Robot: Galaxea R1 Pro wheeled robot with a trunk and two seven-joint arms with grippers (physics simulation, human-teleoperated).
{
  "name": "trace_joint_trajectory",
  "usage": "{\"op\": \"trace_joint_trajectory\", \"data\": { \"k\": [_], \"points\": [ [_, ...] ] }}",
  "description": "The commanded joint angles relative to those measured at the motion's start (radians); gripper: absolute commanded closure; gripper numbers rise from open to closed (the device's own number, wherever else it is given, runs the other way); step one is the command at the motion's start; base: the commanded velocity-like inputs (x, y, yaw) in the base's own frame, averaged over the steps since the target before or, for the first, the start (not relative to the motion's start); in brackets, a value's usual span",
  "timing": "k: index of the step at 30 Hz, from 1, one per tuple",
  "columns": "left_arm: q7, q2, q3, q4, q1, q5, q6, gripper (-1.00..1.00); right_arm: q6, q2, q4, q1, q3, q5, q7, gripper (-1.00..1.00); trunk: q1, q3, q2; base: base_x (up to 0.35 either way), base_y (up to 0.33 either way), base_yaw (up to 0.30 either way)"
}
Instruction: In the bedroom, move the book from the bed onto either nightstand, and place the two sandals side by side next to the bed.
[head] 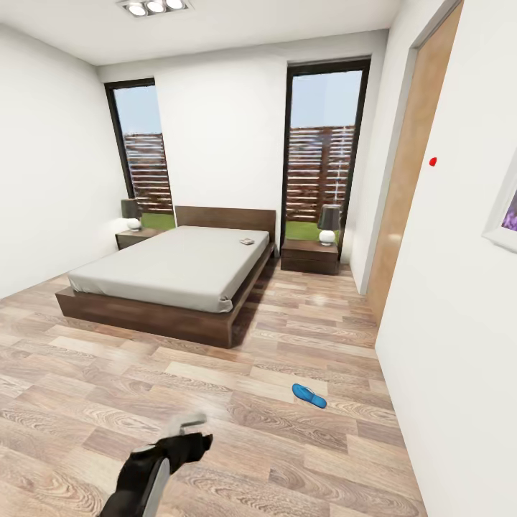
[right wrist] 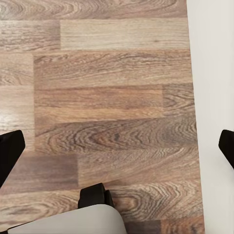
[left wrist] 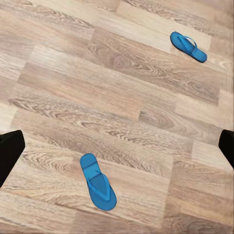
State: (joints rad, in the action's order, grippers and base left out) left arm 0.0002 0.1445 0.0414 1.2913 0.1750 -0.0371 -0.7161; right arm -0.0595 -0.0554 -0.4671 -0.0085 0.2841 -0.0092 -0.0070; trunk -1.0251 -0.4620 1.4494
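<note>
Head view: the bed (head: 172, 269) stands between two nightstands (head: 310, 255), each carrying a lamp (head: 329, 224). The book (head: 247, 240) lies near the headboard, its lettering too small to read. One blue sandal (head: 309, 395) lies on the floor (head: 215, 402), well apart from the bed. The left arm's fingers (head: 192, 425) are blurred; their spread cannot be told.

Left wrist view: two sandals, one near (left wrist: 98, 181) and one far (left wrist: 188, 46), well apart; the fingers (left wrist: 9, 153) are spread wide and hold nothing.

Right wrist view: wood floor beside a white wall (right wrist: 214, 73); the fingers (right wrist: 9, 156) are spread wide and hold nothing.

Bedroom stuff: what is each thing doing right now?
Book: lying flat on the bed, near the headboard.
Near sandal: flat on the wood floor, strap up.
Far sandal: flat on the floor, apart from the other.
Left gripper: open, empty.
Right gripper: open, empty.
</note>
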Motion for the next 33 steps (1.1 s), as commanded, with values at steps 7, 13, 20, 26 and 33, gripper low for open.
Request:
{"op": "trace_joint_trajectory", "data": {
  "k": [7,13,20,26,33],
  "points": [
    [0.004,0.025,-0.007,-0.515,0.196,-0.008,0.114,-1.00,-0.003,0.000,0.001,-0.001,0.001,0.000,-0.001,-1.00,0.000,-0.001,0.001,0.000,0.000,0.000],
    [0.005,0.023,-0.006,-0.740,0.226,-0.007,0.294,-1.00,-0.003,0.000,0.001,-0.001,0.000,0.002,-0.001,-1.00,0.000,-0.001,0.001,0.000,0.000,0.000],
    [0.006,0.024,0.004,-0.782,0.230,-0.009,0.326,-1.00,-0.003,0.000,0.001,-0.001,0.000,0.003,-0.001,-1.00,0.000,-0.001,0.001,0.000,0.000,0.000],
    [0.006,0.024,0.025,-0.785,0.231,-0.009,0.328,-1.00,-0.003,0.000,0.001,-0.001,0.000,0.002,-0.001,-1.00,0.000,-0.001,0.001,0.000,0.000,0.000],
    [0.006,0.024,0.030,-0.786,0.231,-0.009,0.328,-1.00,-0.003,0.000,0.001,-0.001,0.000,0.003,-0.001,-1.00,-0.023,-0.020,0.043,0.000,0.000,0.000]
  ]
}}
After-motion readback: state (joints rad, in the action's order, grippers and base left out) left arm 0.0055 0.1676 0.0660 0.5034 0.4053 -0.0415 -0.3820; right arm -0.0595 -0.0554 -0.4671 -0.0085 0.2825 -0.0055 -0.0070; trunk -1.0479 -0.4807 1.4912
